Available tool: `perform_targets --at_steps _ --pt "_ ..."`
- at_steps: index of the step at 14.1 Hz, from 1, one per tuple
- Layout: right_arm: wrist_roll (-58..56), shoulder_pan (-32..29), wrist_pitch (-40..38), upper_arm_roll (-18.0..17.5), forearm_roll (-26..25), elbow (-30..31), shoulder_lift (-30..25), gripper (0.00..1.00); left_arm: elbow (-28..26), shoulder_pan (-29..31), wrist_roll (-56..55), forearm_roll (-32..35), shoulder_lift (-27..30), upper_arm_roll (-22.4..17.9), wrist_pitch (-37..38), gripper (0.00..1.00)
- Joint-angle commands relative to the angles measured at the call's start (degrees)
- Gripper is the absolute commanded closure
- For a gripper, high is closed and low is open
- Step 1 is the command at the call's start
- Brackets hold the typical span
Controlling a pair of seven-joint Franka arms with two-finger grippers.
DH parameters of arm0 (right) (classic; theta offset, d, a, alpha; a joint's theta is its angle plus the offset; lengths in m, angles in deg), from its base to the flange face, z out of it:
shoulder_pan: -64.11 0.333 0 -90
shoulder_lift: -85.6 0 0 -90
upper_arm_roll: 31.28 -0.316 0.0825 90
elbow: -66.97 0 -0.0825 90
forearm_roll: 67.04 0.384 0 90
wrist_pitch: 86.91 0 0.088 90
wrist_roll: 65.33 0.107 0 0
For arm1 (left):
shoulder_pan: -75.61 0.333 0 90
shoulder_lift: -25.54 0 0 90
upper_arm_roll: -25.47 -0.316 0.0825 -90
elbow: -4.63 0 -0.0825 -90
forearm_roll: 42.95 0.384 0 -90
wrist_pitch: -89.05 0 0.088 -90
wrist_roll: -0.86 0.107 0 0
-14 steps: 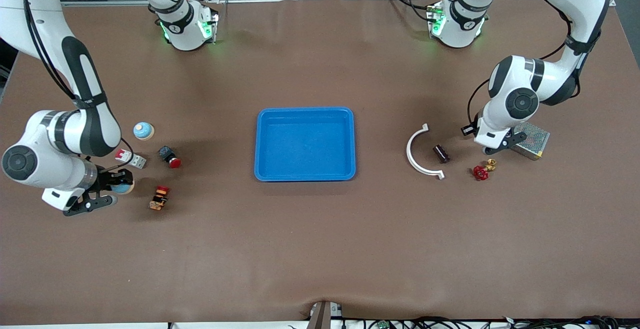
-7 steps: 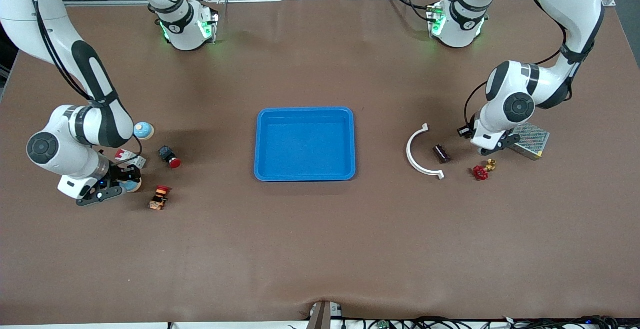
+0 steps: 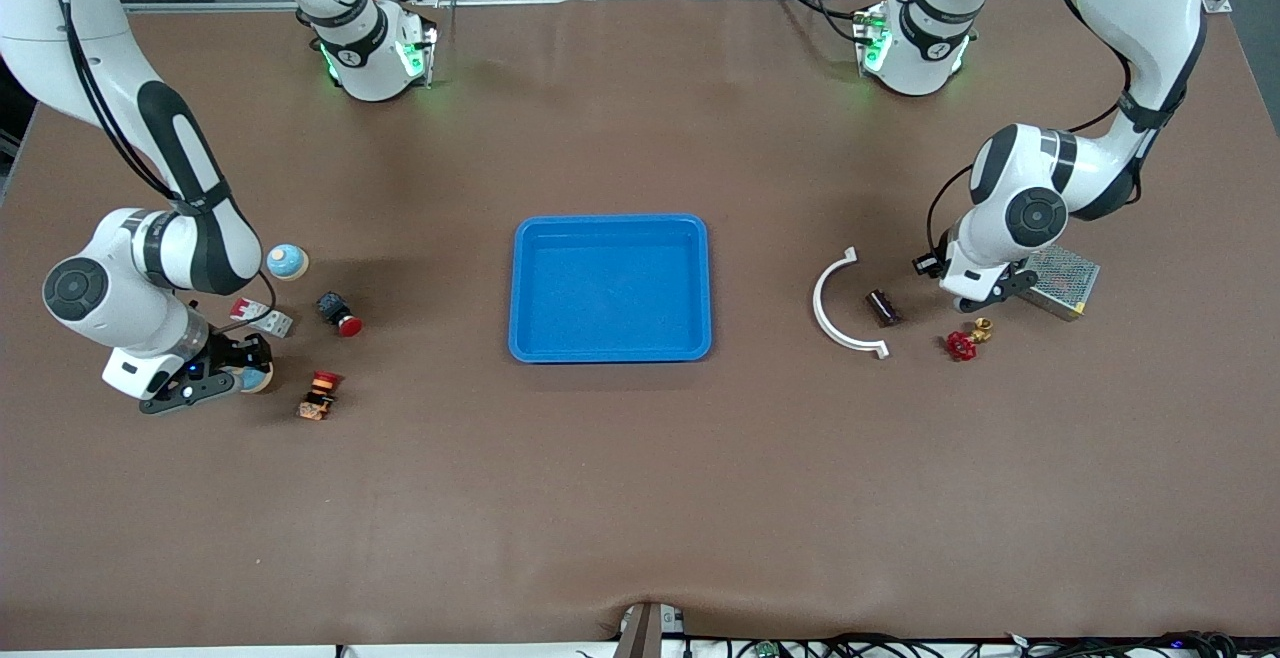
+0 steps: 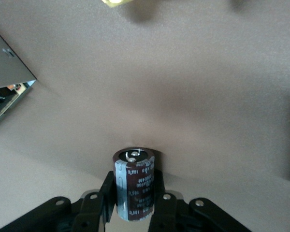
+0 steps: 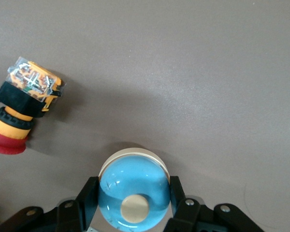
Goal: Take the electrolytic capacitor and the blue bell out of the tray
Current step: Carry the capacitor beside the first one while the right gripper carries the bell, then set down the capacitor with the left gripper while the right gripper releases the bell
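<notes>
White print runs down the capacitor's [image 4: 134, 183] maroon sleeve, too small to read; its black top shows two silver terminals. The left gripper [image 4: 134, 205] has its jaws clamped on it, low over the table [image 3: 640, 488] beside the metal mesh box [image 3: 1062, 280]. The bell [image 5: 134, 193], glossy blue with a cream button and rim, sits gripped in the right gripper's [image 5: 133, 203] jaws near the orange-and-red push button [image 5: 24, 107]. Both jaws are partly cut off.

- The capacitor [image 4: 134, 183], low in the middle of the left wrist frame, bears pale printed characters on its sleeve, too small to read.
- No other text is legible.
</notes>
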Motion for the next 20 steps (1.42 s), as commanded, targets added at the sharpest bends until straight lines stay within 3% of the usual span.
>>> perform_targets --at_steps 1,2,3,4,11,12,13,16,20 --pt "-0.50 -1.62 2.31 -1.20 -1.44 1.09 -0.46 1.00 2.55 0.34 0.06 0.95 -1.38 0.38 -0.69 0.53" --pt "-0.50 -1.71 3.45 -1.20 -1.44 1.00 0.06 1.00 3.43 0.34 0.05 0.95 -1.38 0.38 -0.51 0.39" --pt "-0.59 -1.79 4.25 -1.20 -1.44 1.08 0.59 1.00 4.23 0.25 -0.03 0.95 -1.46 0.38 -0.34 0.10" --pt "-0.50 -1.80 4.86 -1.20 -1.61 1.09 1.03 1.00 4.76 0.16 -0.29 0.95 -1.38 0.38 -0.16 0.00" --pt "-0.41 -2.23 7.94 -1.20 -1.62 1.00 3.41 1.00 13.71 -0.01 0.50 0.95 4.07 3.10 6.32 0.00" --pt "-0.41 -2.23 7.86 -1.20 -1.70 0.82 3.50 0.68 16.60 0.16 0.58 0.95 4.07 3.80 9.04 0.00" --pt "-0.41 -2.23 7.94 -1.20 -1.70 0.82 3.58 0.01 19.67 0.16 0.93 0.95 4.07 3.99 12.55 0.00" --pt "-0.41 -1.97 5.76 -1.20 -1.70 -0.67 2.89 0.00 27.41 0.51 5.23 0.16 4.33 5.04 19.42 0.00" --pt "-0.59 -1.44 -9.34 -1.29 -1.70 -7.07 0.87 0.00 39.44 0.34 8.40 -3.07 5.74 5.65 31.18 0.00"
